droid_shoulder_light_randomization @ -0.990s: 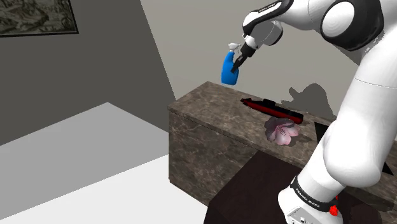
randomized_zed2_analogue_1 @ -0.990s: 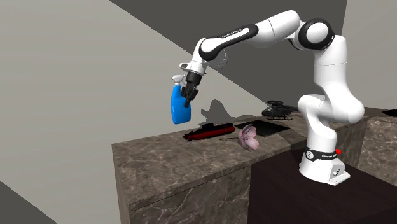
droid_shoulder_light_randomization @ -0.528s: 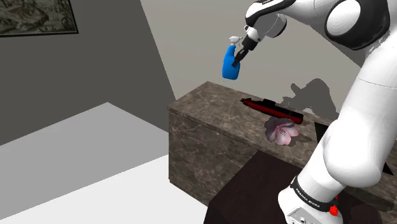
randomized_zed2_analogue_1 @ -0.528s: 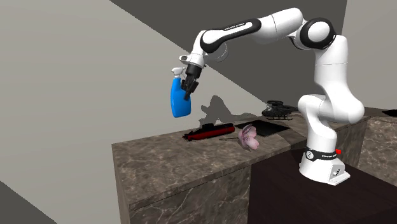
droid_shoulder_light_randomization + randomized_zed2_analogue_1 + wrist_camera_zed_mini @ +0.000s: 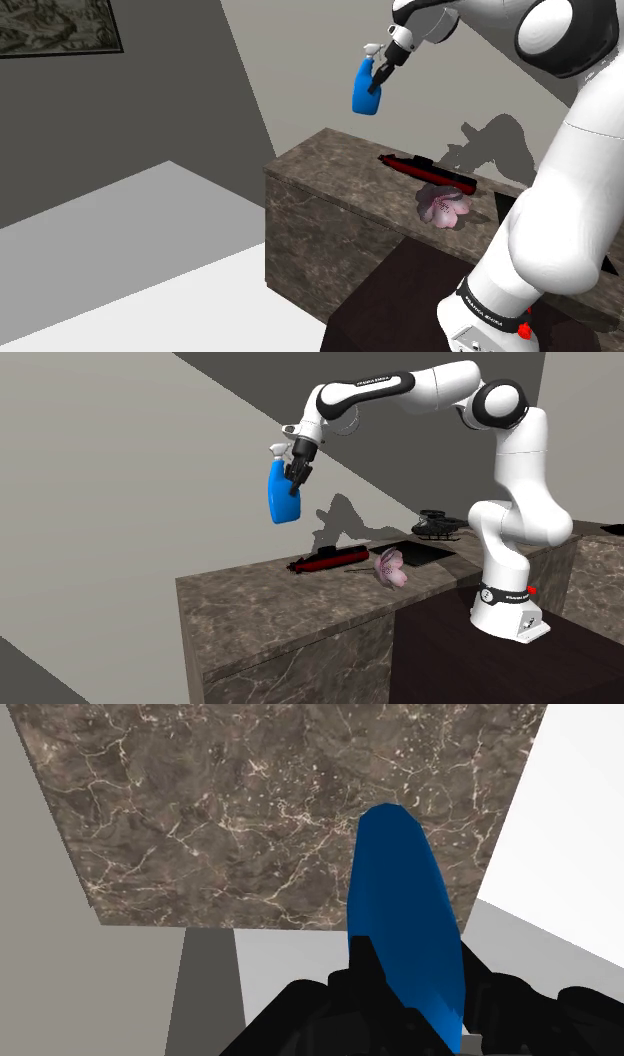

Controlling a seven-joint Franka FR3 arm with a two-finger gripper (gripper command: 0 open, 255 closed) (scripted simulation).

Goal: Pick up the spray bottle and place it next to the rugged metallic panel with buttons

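The white arm (image 5: 505, 502) is reaching out from its base at one end of the brown marbled counter (image 5: 270, 614), and the black gripper (image 5: 294, 484) is clasping a blue spray bottle (image 5: 283, 500) just below its white trigger head. The two fingers (image 5: 362, 966) are pressing on opposite sides of the bottle's upper body, so the jaws are standing only as far apart as the bottle is thick. The bottle is hanging roughly upright, slightly tilted, high in the air and well clear of the counter top; in the shoulder view, the bottle (image 5: 367, 90) and the gripper (image 5: 378, 82) are showing against the pale wall above the counter's (image 5: 320, 185) far edge. In the wrist view, the bottle (image 5: 405, 904) is running away from the gripper (image 5: 412, 969), its base overlapping the counter (image 5: 250, 804) close to one edge. On the counter top, a red and black submarine model (image 5: 328, 558) is lying near the wall-side edge. A pink flower (image 5: 391, 568) is resting just beside it, toward the arm's base. A flat dark panel (image 5: 418, 553) is lying beyond the flower, near the base, with a small black object (image 5: 440, 524) sitting behind it. The panel's buttons are too small to make out.
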